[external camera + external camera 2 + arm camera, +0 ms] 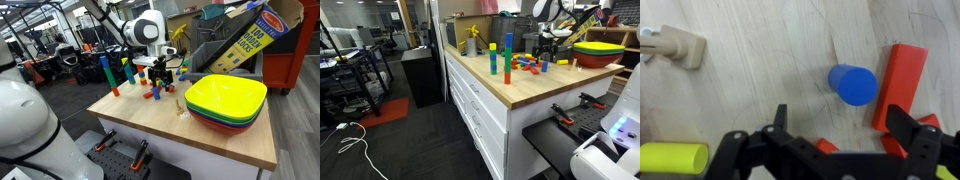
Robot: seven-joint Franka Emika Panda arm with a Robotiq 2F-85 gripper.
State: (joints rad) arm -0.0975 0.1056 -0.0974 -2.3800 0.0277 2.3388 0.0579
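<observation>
1. At the far left of the wrist view, a beige wooden peg (675,47) and a yellow cylinder (673,158) lie loose on the tabletop (760,50).
2. The hand (840,122) hangs over the scattered blocks with its jaws spread wide and empty, so no grip has been made yet.
3. The blue cylinder (852,84) stands just ahead of the hand, in line with the gap and clear of both fingers.
4. A red block (900,85) lies just beside it on the right. Whether the two touch is hard to tell.
5. There is bare wood to the cylinder's left, while its right is crowded.
6. In an exterior view, a stacked tower (105,72) stands left of the hand. The bowls (225,100) sit well apart on the right, near the tabletop's front edge.
</observation>
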